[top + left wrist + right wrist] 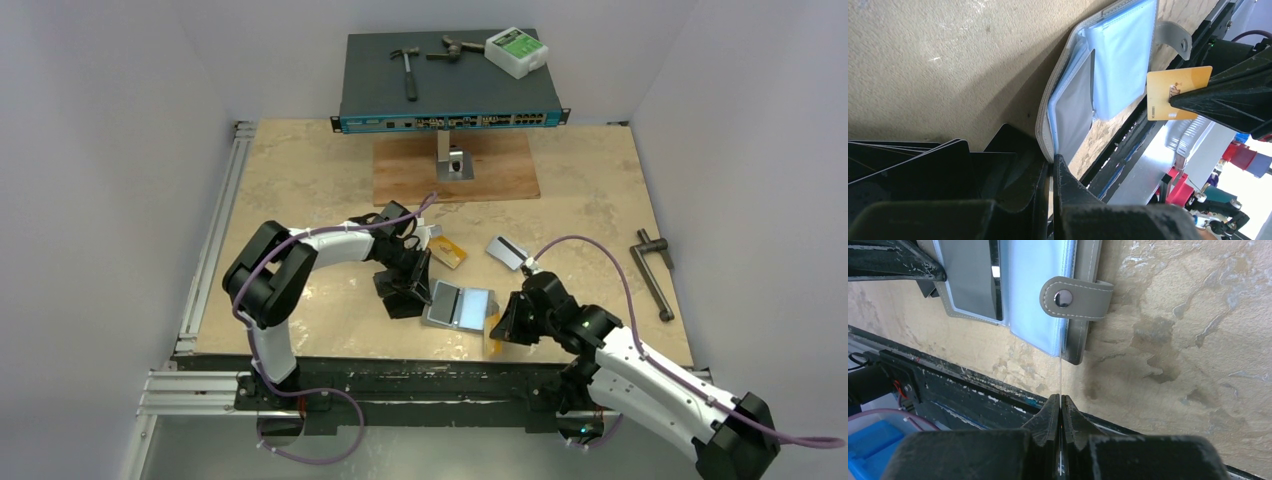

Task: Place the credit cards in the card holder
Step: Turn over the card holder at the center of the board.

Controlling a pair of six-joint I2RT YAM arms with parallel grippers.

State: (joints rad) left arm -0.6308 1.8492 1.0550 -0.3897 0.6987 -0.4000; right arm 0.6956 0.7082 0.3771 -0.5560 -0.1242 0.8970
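The card holder (458, 305) is lying open on the table (600, 200) nr the front edge, btwn the two grippers. Its bluish sleeves (1120, 55) are facing up and its snap tab (1064, 298) is sticking out from the right edge. The left gripper (1053, 162) is pinching the holder's left cover edge, jaws nearly closed on it. The right gripper (1061, 402) is clamping an orange-yellow card (1178, 90) w/ jaws tight, holding it on edge just beside the holder's right half; can't tell if card & sleeve are touching. Black flat panels (923, 170) are lying just beside the left gripper's fingers. Further back, a 2nd orange-yellow card (447, 252) and a silver-grey card w/ dark stripe (507, 251) are lying flat, apart from the holder. Beyond them a wooden board (400, 180) is lying on the table. A network switch (450, 100) is sitting at the back, w/ a hammer (409, 70) & a white box w/ green label (517, 50) on top. A metal crank (652, 275) is lying at the table's right side.
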